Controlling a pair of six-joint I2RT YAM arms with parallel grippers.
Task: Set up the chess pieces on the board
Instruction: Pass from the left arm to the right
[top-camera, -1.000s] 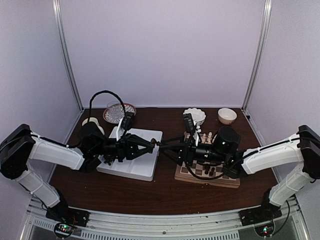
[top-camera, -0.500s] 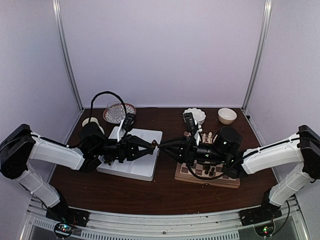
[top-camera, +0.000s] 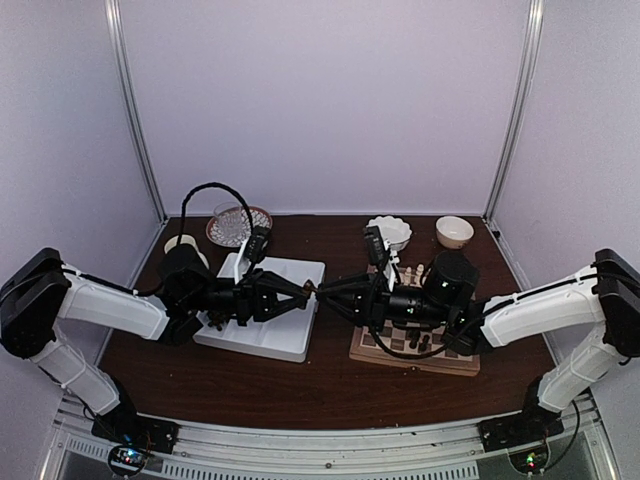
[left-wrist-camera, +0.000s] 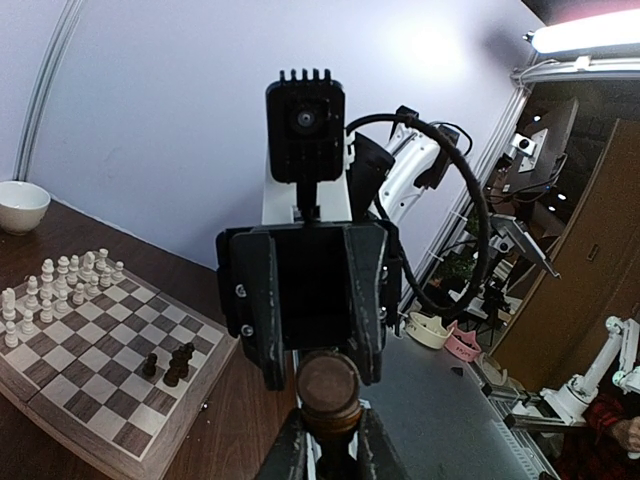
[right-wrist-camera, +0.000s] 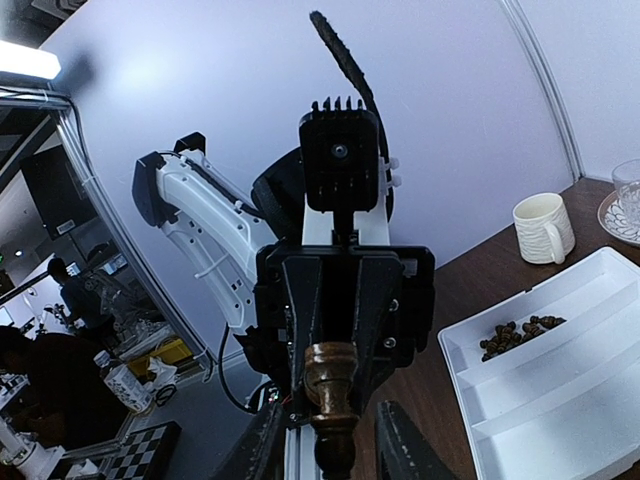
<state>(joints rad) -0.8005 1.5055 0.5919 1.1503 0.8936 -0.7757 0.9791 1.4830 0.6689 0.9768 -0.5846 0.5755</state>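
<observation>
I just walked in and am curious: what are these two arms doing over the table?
They are passing one dark chess piece between them in the air, between the white tray and the board. The left gripper is shut on it. The right gripper has its fingers on either side of the same piece, but whether they grip it I cannot tell. A few dark pieces stand on the board; more lie in the tray.

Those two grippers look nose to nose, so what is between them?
One dark brown chess piece, clamped in the left gripper, held up to the right gripper; both wrist views show it.
</observation>
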